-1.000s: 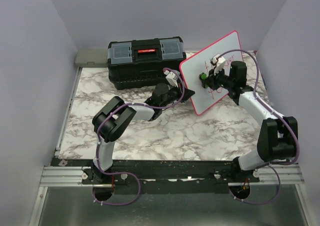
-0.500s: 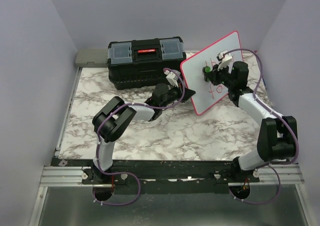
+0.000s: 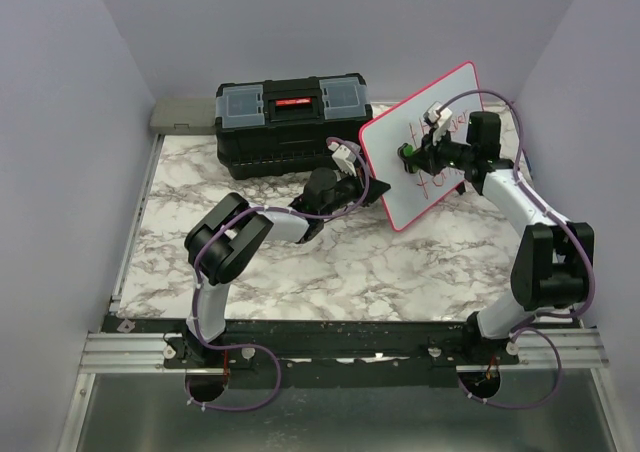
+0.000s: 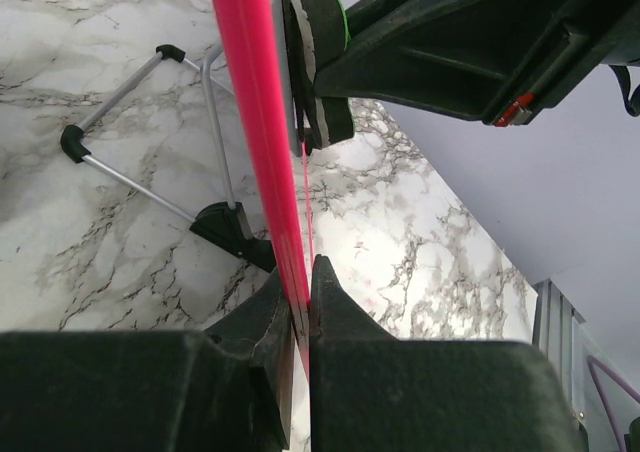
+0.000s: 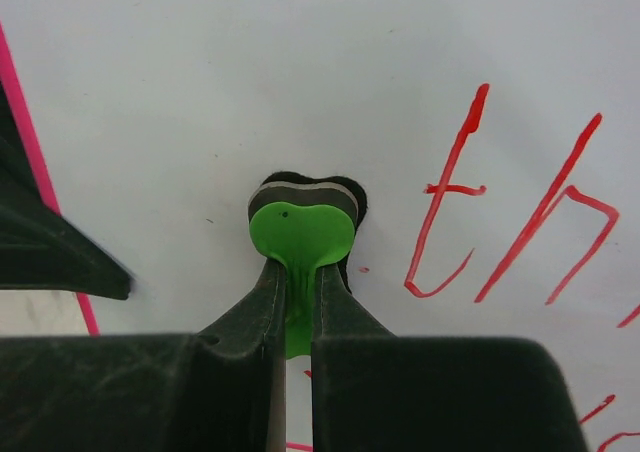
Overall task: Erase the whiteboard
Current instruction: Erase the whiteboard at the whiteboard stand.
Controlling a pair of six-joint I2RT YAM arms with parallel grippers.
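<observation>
Here's the whiteboard (image 3: 392, 182), propped up at a tilt on the marble counter (image 3: 330, 262), just right of the black toolbox (image 3: 290, 122). The left fingers (image 4: 322, 290) are pinched tight on the board's pink rim (image 4: 255, 122) at the lower corner nearest the toolbox, the edge squeezed flat between them. On the side of the whiteboard nearer the toolbox, the right fingers (image 5: 270, 290) are closed hard on the tab of a green eraser (image 5: 300, 234), and its dark pad is pressed flush against the white face. Red handwriting (image 5: 520, 212) sits just beyond the eraser, further from the toolbox. A wire stand (image 4: 130, 172) shows behind the board.
</observation>
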